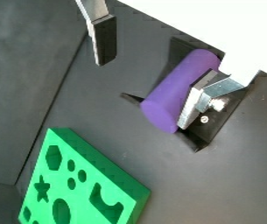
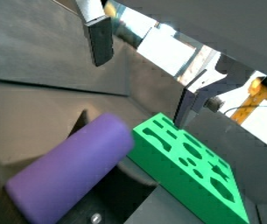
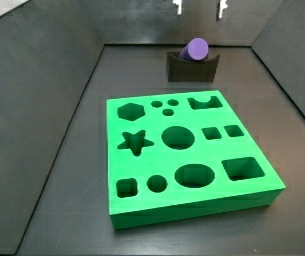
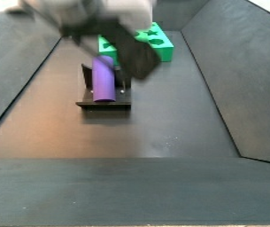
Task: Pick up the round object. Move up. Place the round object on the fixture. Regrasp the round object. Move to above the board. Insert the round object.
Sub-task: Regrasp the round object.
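My tool [image 3: 200, 8] hangs above the fixture [image 3: 192, 68], jaws apart and holding nothing, only the fingertips showing at the top of a side view. The cylinder [image 1: 178, 90] lies in the fixture's notch, at the far end of the worktop from the board [image 3: 188, 160], so I judge the regrasp is the step in hand. I'd come straight down, centre the pads [image 1: 104, 42] on the purple body and close squarely across its width, keeping clear of the notch walls. The cylinder lies at a slant, its end towards the board raised; in a side view [image 4: 104, 78] it runs along the fixture towards the board.
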